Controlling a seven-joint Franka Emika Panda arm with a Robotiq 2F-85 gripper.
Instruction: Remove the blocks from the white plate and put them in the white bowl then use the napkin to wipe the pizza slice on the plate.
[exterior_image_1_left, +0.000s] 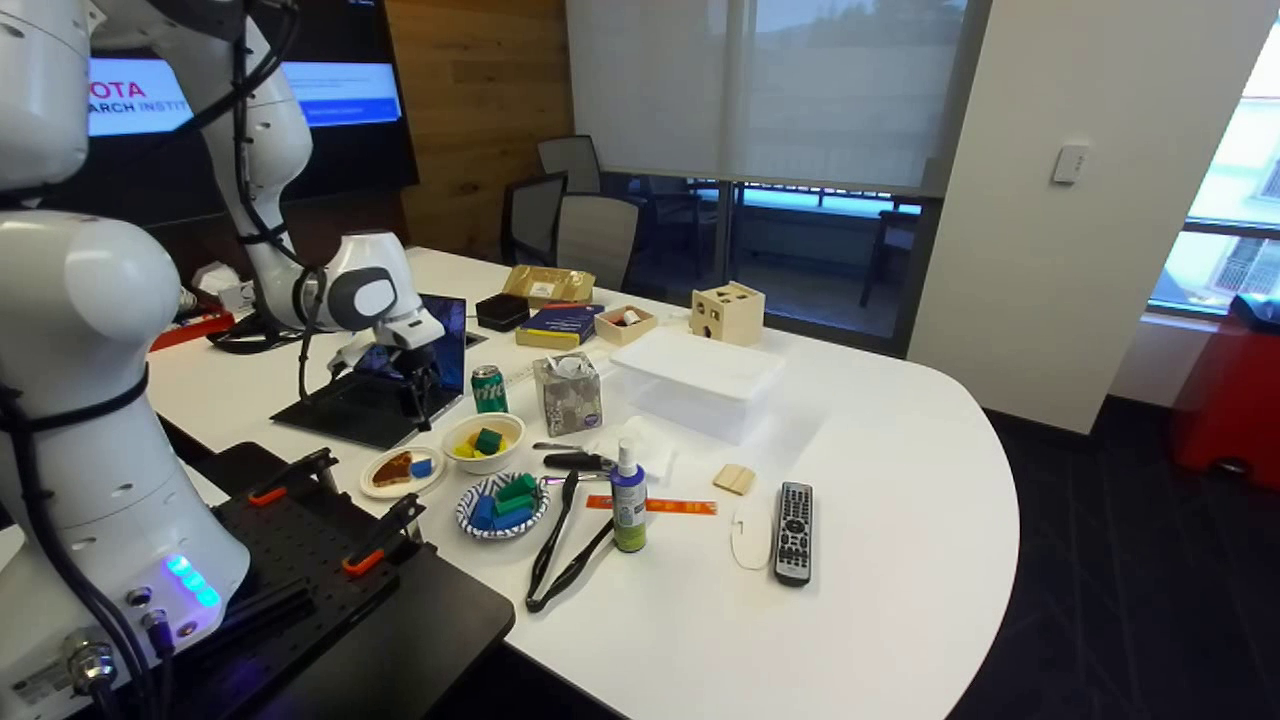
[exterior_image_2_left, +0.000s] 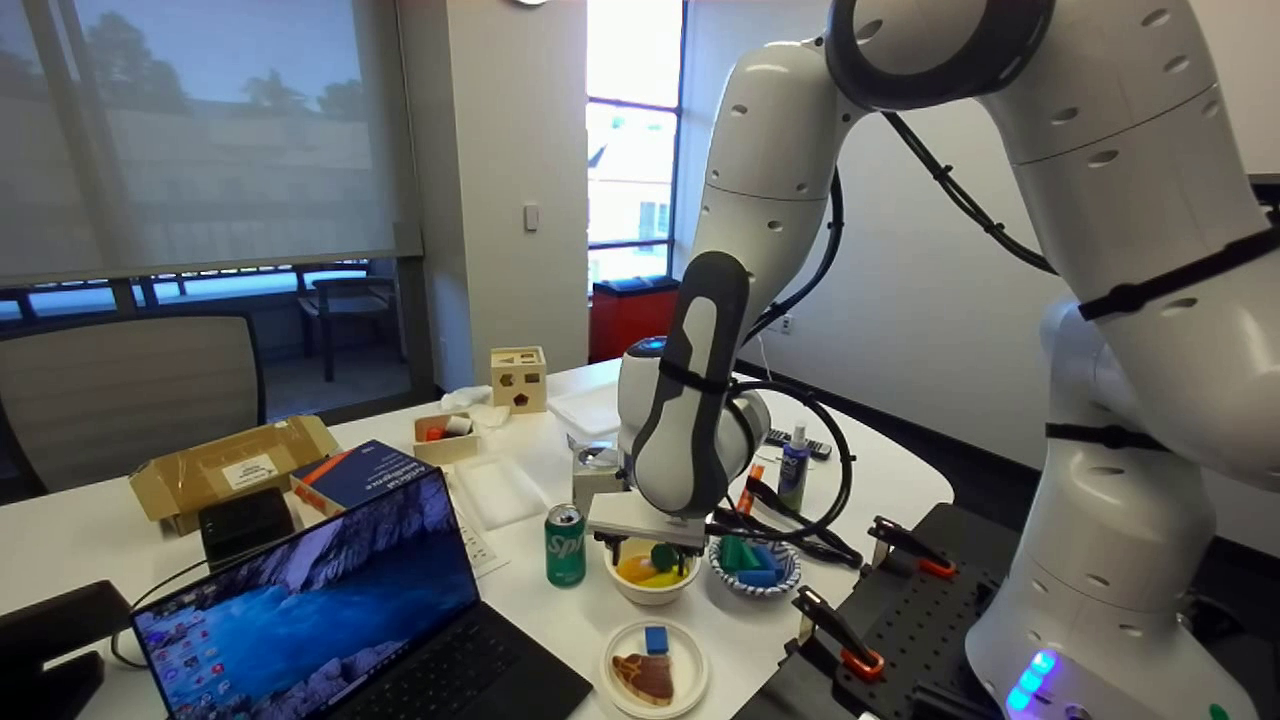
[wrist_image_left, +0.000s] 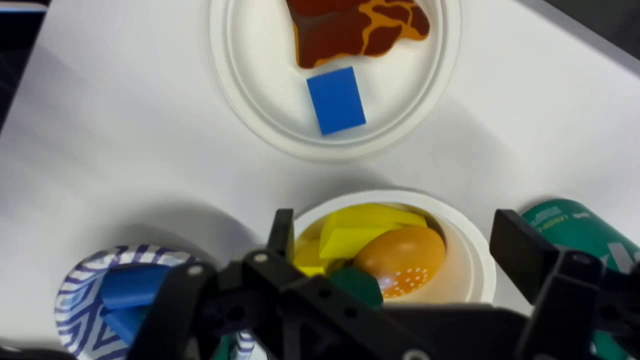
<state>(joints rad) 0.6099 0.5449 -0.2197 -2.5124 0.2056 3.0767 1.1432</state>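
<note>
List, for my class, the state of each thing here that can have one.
gripper: open, nothing held
white plate: bears pizza slice, one blue block
white bowl: holds yellow blocks, green piece, orange piece
patterned bowl: holds blue blocks, green blocks
laptop: open, switched on
green can: upright
spray bottle: upright
tongs: spread open
tissue box: upright, open
blue book: shut
wall screen: lit

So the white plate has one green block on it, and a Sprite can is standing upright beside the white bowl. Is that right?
Not quite: the white plate has one blue block on it, not a green one, as the wrist view shows. The Sprite can does stand upright beside the white bowl.
</note>
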